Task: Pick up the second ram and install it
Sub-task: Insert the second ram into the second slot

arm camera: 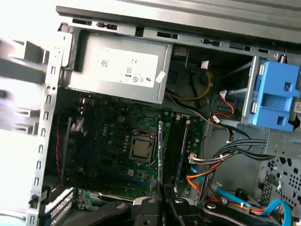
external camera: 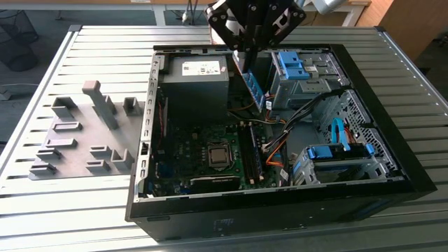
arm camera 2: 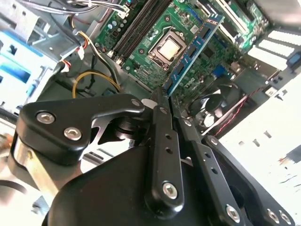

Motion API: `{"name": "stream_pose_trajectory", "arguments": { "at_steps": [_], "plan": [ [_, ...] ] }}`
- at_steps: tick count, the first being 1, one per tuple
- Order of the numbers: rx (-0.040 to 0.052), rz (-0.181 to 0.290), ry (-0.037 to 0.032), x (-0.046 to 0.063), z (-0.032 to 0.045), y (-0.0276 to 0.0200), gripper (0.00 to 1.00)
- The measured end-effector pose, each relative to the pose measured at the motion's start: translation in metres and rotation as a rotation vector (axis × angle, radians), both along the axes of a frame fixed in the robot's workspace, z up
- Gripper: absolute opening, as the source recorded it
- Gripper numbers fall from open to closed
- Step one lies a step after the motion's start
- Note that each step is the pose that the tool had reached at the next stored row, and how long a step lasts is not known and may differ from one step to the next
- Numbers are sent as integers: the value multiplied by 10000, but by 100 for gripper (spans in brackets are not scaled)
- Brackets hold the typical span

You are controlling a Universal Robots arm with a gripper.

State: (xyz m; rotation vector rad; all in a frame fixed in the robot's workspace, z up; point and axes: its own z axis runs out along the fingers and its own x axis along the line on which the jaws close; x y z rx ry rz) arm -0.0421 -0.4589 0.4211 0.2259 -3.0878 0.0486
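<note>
Claw (arm camera 2: 163, 98) is clamping the second ram (arm camera 2: 194, 51) by one short end. Its fingers are pressing on both faces and the stick is projecting straight out past the tips. In the exterior view the second ram (external camera: 255, 86) is hanging below the claw inside the open PC case (external camera: 245, 218), looking clear of the board, so I'm reading it as not seated.

In the first wrist view it's showing edge-on, running out from the tips between the CPU socket (arm camera: 141, 149) and the RAM slots (arm camera: 179, 141), roughly parallel to them.

My read is that the step in hand is lining up over a free slot. Doing it well:
- keeping the long edge parallel to the slot, no yaw
- matching the notch to the slot key, latches open
- coming straight down
- spreading the load evenly; with an end grip, the far end is probably going to lever up

The cable bundle (arm camera: 207, 165) is lying just past the slots from the tips, so I'm treating it as a snag risk.

Counts:
- 1 stick in the claw
- 1 CPU socket
- 1 power supply (arm camera: 117, 70)
- 2 blue drive brackets, one (external camera: 294, 65) beside the claw, the other (external camera: 329, 153) well below it
- grey holder blocks (external camera: 84, 136) outside the case, off to the claw's side: roughly ten, not resolving exactly
- slots: can't count them or tell which are filled
</note>
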Motion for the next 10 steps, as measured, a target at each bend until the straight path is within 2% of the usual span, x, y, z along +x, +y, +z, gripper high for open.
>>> {"name": "stream_pose_trajectory", "arguments": {
  "at_steps": [6, 10],
  "plan": [
    [-28, -1012, 0, 0, -9, 0, 14],
    [-27, -1440, -1, 1, -15, 0, 14]
  ]
}}
